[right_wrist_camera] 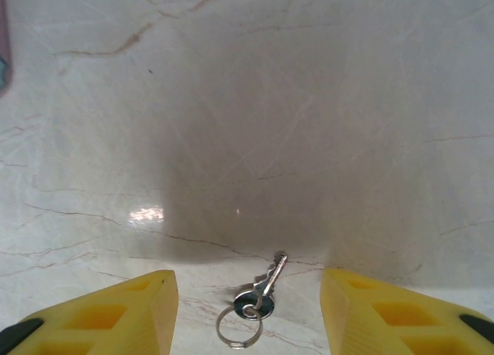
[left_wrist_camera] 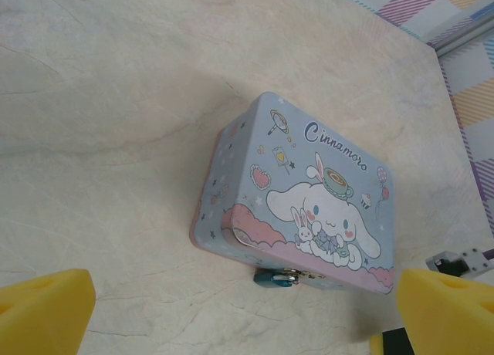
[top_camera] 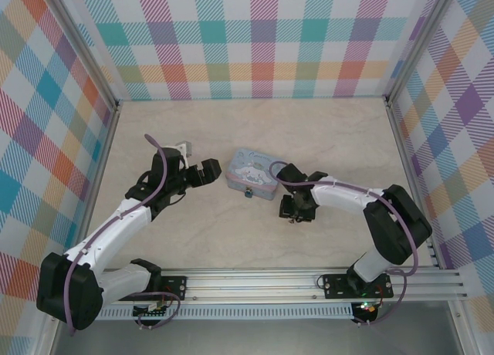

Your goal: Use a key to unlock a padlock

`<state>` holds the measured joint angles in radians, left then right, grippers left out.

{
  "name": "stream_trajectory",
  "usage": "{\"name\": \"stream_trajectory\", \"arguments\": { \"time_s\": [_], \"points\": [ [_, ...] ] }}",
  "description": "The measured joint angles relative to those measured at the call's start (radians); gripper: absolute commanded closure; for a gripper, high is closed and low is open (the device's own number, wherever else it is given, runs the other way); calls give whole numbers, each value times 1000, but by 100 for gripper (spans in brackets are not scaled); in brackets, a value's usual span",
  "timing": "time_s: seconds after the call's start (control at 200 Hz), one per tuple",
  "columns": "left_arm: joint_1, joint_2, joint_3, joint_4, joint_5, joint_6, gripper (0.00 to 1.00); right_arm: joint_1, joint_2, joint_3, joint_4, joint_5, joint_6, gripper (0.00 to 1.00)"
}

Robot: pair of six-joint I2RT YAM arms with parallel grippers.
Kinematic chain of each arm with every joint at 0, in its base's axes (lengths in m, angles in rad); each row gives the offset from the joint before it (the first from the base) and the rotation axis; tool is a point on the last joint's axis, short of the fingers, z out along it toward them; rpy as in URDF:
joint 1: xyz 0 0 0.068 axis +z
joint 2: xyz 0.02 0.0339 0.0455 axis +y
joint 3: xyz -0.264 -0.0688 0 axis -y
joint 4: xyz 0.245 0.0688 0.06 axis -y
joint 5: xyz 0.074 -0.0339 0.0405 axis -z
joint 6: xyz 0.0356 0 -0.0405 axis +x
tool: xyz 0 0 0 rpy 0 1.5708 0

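Note:
The padlock (left_wrist_camera: 276, 277) is a tiny bluish-grey lock hanging on the clasp at the front side of the pale blue cartoon tin (left_wrist_camera: 309, 185); from above, the padlock (top_camera: 248, 193) shows at the tin's near edge. My left gripper (left_wrist_camera: 245, 320) is open, its yellow fingers (left_wrist_camera: 42, 309) spread wide, apart from the lock and just left of the tin (top_camera: 253, 172). The key (right_wrist_camera: 264, 284) lies flat on the table with a small split ring (right_wrist_camera: 238, 326). My right gripper (right_wrist_camera: 248, 320) is open, low over the table, one finger either side of the key without touching it.
The marbled table (top_camera: 231, 231) is walled by checked panels on three sides. The left gripper (top_camera: 207, 172) and right gripper (top_camera: 296, 211) flank the tin. A metal rail (top_camera: 309, 282) with both arm bases runs along the near edge.

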<state>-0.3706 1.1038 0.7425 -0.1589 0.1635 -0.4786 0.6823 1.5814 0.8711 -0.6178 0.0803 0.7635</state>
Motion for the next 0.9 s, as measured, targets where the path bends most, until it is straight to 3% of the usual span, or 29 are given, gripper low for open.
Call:
{"name": "stream_trajectory", "arguments": {
  "time_s": [0.595,0.9],
  "points": [
    [0,0,0,0,0,0,0,11,-25,-52,19,3,15,65],
    [0,0,0,0,0,0,0,19,-40,-67,18,0,19,66]
  ]
}}
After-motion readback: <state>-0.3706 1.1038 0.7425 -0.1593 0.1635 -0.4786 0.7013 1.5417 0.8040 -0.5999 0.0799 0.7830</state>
